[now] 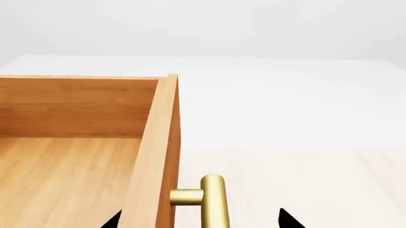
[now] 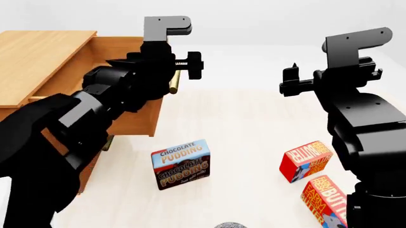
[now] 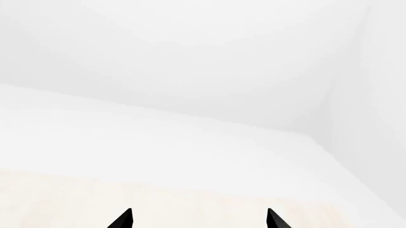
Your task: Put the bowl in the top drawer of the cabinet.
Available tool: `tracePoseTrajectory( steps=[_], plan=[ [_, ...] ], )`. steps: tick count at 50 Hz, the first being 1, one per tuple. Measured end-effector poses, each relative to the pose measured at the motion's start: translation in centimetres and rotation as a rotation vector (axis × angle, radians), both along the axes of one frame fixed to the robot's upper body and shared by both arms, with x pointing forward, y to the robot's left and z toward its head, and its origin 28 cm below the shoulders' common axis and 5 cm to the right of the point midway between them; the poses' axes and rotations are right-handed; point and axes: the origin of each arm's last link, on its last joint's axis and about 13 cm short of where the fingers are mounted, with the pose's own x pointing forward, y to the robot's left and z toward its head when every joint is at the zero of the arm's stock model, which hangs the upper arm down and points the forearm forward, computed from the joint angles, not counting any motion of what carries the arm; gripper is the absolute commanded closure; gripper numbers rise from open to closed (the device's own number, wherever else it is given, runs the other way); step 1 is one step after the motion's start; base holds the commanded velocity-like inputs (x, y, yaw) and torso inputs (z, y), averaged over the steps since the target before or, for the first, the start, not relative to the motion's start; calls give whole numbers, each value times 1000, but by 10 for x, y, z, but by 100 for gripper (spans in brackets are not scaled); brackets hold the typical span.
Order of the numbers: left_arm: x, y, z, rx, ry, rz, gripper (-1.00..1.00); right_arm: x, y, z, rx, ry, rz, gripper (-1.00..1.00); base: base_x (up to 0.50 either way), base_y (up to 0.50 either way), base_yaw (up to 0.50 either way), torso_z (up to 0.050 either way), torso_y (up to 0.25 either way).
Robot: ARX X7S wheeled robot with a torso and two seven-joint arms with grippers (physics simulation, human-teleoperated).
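Note:
The cabinet (image 2: 38,57) stands at the left with its top drawer (image 2: 136,121) pulled out. The left wrist view looks into the bare wooden drawer (image 1: 63,175). My left gripper (image 1: 200,222) is open, with its fingertips either side of the drawer's front panel and brass handle (image 1: 214,199). In the head view my left gripper (image 2: 170,71) sits at that handle (image 2: 173,83). My right gripper (image 2: 292,80) hangs raised at the right, open and holding nothing (image 3: 199,221). Only a speckled sliver of the bowl (image 2: 229,224) shows at the bottom edge.
A chocolate pudding box (image 2: 180,164) stands on the pale table (image 2: 241,123) in front of the drawer. Two red butter boxes (image 2: 306,160) (image 2: 324,194) lie at the right under my right arm. The lower drawer's handle (image 2: 108,142) shows below the open drawer.

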Motion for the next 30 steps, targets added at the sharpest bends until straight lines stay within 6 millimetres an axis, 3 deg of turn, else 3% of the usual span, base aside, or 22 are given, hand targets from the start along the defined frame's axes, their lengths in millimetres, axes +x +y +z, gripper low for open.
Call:
tracePoseTrajectory(
  steps=[30],
  plan=[
    [-26,-9,7,-97,40,48,-100,5,-1,-8,35,-10,-42,-100,-8,-2,-1,0,0]
  ],
)
